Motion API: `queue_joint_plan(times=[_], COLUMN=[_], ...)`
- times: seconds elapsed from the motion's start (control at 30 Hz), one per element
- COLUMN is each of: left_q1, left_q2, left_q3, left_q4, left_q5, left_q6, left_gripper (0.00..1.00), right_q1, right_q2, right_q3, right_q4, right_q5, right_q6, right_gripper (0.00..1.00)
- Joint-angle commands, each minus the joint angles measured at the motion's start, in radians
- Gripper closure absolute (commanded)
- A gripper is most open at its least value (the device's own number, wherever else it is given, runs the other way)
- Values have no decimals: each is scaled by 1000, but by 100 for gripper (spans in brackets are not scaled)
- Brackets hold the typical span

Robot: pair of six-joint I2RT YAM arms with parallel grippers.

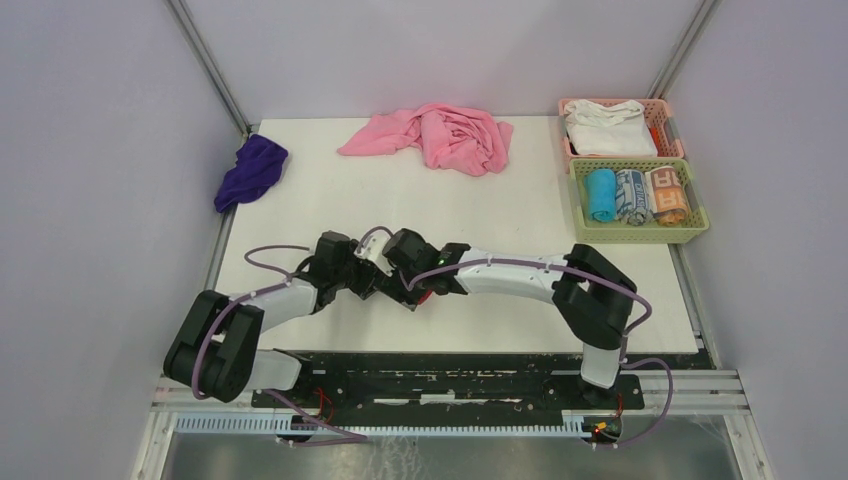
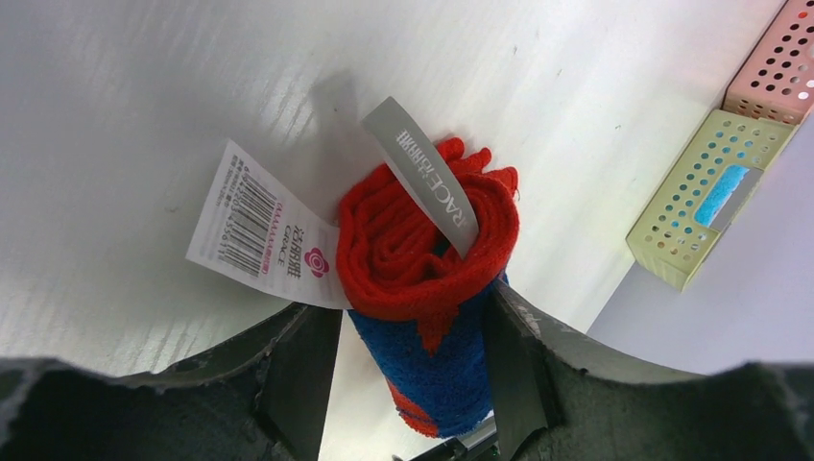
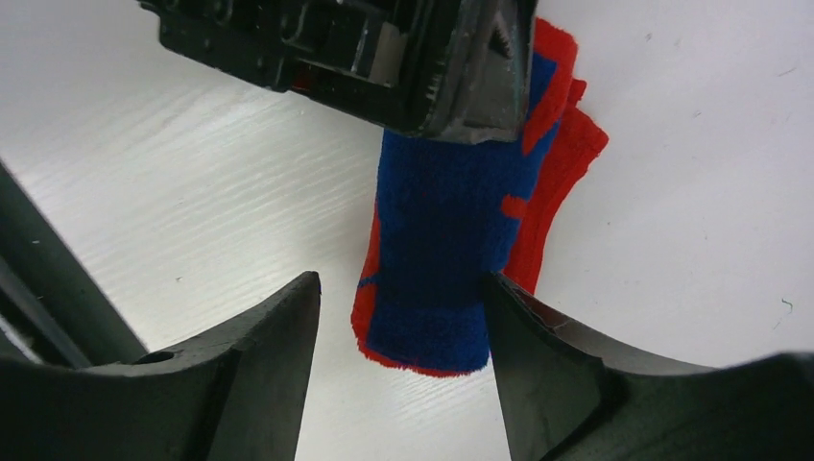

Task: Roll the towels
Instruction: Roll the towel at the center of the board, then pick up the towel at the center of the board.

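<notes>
The white table (image 1: 450,210) carries two towels not yet rolled: a pink towel (image 1: 432,136) bunched at the far middle and a smaller purple towel (image 1: 250,170) crumpled at the far left. At the far right stand a pink basket (image 1: 613,102) and, just nearer, a green basket (image 1: 640,237) with three finished rolls lying side by side. Both arms meet over the near middle of the table, where the red and blue towel (image 2: 427,264) is already wound into a tight roll. The left gripper (image 2: 408,307) is opening to release that roll, one finger on either side of the cloth. The right gripper (image 3: 398,283) stands spread around the other end, one finger touching it and the other apart. A paper tag (image 2: 259,226) and a grey label (image 2: 422,163) stick out of the spiral end. The rolling looks done; the next move probably calls for carrying the roll to the green basket without letting it unwind.
</notes>
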Motion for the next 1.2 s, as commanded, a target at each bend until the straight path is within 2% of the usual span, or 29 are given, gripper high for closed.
queue_joint_plan(times=[0.0,0.17,0.3,0.4,0.63,0.73,0.87,1.03,1.17], left_q1=[-14,-16,-15,-15,-14,-14,-14,-14,-15], left_q2=[42,35,16,-9,-10,36,99,169,205], left_q3=[8,22,30,33,25,21,3,-12,-16], left_q4=[-92,-91,-92,-91,-76,-47,12,60,78], left_q5=[-72,-68,-62,-56,-45,-25,-1,18,23], left_q6=[57,57,52,44,38,32,6,-13,-19], left_gripper=[37,33,28,25,24,26,32,35,36], right_q1=[17,17,5,-19,-60,-66,-67,-66,-66], right_q2=[64,125,156,171,179,189,191,207,239], right_q3=[47,43,32,21,30,47,54,79,102], right_q4=[24,-13,-59,-87,-114,-123,-114,-97,-89], right_q5=[106,134,133,84,-41,-71,-66,-38,-2], right_q6=[-39,-31,-6,25,50,58,62,55,52], right_gripper=[29,33,39,46,55,54,49,40,40])
